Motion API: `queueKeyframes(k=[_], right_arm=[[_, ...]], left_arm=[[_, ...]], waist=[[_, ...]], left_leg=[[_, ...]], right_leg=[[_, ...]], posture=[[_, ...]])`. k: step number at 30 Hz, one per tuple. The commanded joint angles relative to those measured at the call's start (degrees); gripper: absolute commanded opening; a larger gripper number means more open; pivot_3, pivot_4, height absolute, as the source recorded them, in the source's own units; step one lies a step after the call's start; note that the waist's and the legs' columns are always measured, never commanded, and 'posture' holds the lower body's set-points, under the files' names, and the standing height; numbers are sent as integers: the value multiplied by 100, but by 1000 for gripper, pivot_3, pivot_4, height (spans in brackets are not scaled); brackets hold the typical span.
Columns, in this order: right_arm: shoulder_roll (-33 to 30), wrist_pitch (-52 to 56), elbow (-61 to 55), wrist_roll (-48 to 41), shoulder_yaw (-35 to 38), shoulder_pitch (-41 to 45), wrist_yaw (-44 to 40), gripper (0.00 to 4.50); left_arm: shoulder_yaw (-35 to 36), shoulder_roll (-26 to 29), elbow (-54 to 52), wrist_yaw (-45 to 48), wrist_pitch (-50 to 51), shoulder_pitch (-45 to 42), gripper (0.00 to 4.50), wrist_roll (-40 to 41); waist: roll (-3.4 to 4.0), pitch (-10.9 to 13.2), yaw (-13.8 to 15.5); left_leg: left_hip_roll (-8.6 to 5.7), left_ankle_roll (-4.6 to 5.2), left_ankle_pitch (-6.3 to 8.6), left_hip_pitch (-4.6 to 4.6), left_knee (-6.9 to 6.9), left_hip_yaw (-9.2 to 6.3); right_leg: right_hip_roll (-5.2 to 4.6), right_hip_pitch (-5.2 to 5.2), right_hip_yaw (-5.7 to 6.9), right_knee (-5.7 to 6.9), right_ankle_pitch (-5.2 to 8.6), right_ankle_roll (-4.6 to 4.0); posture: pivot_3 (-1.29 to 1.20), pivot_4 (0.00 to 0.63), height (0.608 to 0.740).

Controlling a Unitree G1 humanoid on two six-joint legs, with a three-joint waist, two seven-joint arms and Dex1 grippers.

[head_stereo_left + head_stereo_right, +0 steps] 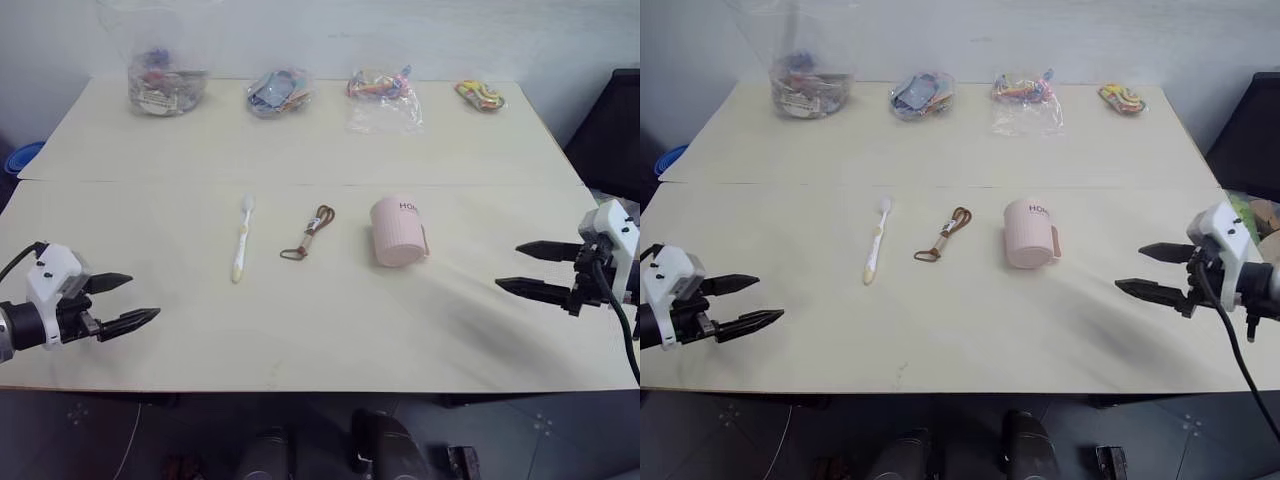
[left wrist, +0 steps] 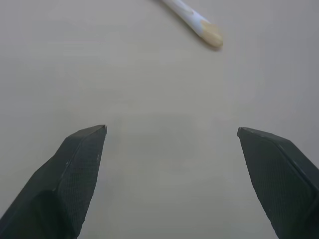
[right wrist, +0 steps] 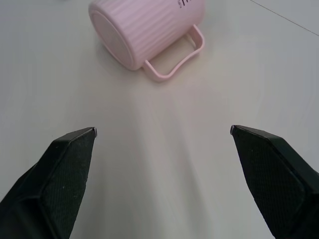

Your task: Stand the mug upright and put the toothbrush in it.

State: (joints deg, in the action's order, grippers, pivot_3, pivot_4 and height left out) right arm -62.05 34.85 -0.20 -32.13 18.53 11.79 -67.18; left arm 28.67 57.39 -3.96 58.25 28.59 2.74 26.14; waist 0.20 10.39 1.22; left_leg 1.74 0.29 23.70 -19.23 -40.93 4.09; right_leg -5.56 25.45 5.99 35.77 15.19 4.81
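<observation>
Table (image 1: 200, 350): mug (image 1: 398, 233) on side, mouth facing away; toothbrush (image 1: 241, 240) lengthwise, head away. Both pincers wide apart, empty.

On the pale wooden worktop (image 1: 200, 340) you have the pale pink ribbed mug (image 1: 399, 232) on its side, ahead and to the left of your right gripper (image 1: 525, 267). The slim white-and-yellow toothbrush (image 1: 242, 237) lies ahead and right of your left gripper (image 1: 128, 300). The brown cord loop (image 1: 309, 232) sits between toothbrush and mug.
</observation>
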Motion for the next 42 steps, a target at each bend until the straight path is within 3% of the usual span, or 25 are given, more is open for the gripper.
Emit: queueKeyframes(k=[1, 5, 9, 12, 15, 19, 26, 29, 39, 42], right_arm=[[61, 56, -255, -153, 325, -49, 109, 4500], [233, 462, -1201, -702, 608, -160, 376, 4500], [545, 1131, -2563, -1521, 825, -259, 1048, 4500], [828, 1495, -3516, -2261, 899, -262, 1778, 4500], [993, 1650, -4109, -2860, 905, -220, 2427, 4500], [1057, 1650, -4495, -3425, 829, -190, 3107, 4500], [1051, 1399, -4650, -3664, 937, -500, 3579, 4500], [1065, 1278, -4638, -3719, 926, -584, 3667, 4500], [950, 1008, -4539, -3514, 744, -721, 3488, 4500], [866, 959, -4441, -3256, 645, -738, 3289, 4500]], left_arm=[[73, -8, -307, -67, 133, -137, 4470, 176], [-209, -191, -1173, -480, 1056, -760, 4470, 902], [-1144, -360, -2019, -1190, 1974, -1568, 4470, 1029], [-1945, -1027, -2143, -2121, 2835, -2527, 4470, 1001], [-2689, -1766, -2007, -2971, 3478, -3275, 4470, 641], [-3547, -2621, -1339, -3816, 3614, -4011, 4470, -118], [-3980, -3542, 102, -4219, 3766, -4680, 4470, -710], [-4026, -3735, 432, -4190, 3592, -4768, 3849, -853], [-3740, -4030, 549, -4314, 3388, -4838, 621, -1169], [-3387, -3932, 196, -4332, 3377, -4864, 237, -1094]], waist=[[0, 0, -4], [-1, 0, 30], [-2, 0, 23], [-3, 0, 35], [-13, -1, 41], [-23, -4, 37], [-27, -2, 31], [-27, -2, 35], [-30, -3, 91], [-30, -3, 90]], left_leg=[[0, 0, 0, 0, 0, 0], [1, 0, 0, -1, -2, -3], [-1, -2, -1, -4, -10, -13], [-11, -6, -3, 0, -9, -14], [-29, -8, -5, -4, -19, -17], [-33, -9, -5, -2, -18, -16], [-33, -8, -6, -5, -16, -13], [-31, -8, -6, -3, -17, -14], [-34, -6, -7, -4, -21, -15], [-33, -6, -8, -4, -22, -15]], right_leg=[[0, 0, -1, 0, 0, 0], [-2, 0, -1, 3, -1, 2], [-8, -3, -3, 8, -5, 9], [-4, -8, -2, 10, -5, 9], [1, -11, -2, 10, -8, 14], [4, -12, -3, 8, -8, 15], [8, -11, -1, 5, -8, 15], [8, -11, 0, 6, -8, 15], [4, -14, -2, 5, -10, 18], [4, -13, -2, 5, -10, 18]], posture=[[0, 150, 740], [0, 150, 740], [0, 150, 740], [0, 150, 740], [0, 150, 740], [0, 150, 740], [0, 150, 740], [0, 150, 740], [0, 150, 740], [0, 150, 740]])
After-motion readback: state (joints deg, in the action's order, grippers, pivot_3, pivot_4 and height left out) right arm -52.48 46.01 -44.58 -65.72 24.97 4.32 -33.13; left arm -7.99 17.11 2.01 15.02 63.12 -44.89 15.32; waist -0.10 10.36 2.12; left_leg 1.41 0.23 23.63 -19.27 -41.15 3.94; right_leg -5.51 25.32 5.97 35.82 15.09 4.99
